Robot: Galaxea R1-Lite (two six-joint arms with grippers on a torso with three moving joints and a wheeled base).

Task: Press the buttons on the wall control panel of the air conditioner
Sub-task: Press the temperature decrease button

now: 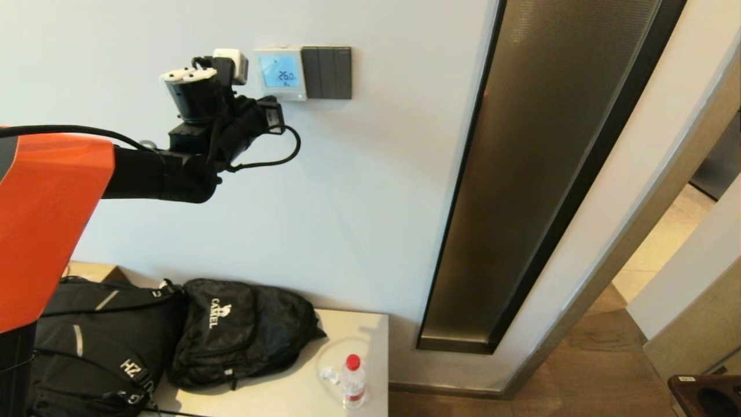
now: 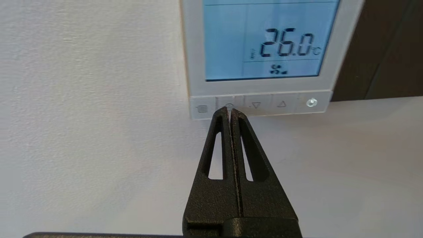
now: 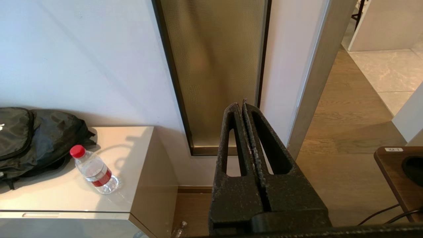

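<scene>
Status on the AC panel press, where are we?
Done: left gripper is raised to the control panel, fingers shut; screen lit, 26.0. In hand: tips sit at the second of the buttons from the wall side; contact can't be confirmed. Left: the remaining buttons. Right gripper is shut, parked low.

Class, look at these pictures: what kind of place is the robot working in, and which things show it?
Probably a home or hotel entryway: a wall thermostat beside rocker switches, backpacks on a low cabinet, and a doorway.
</scene>
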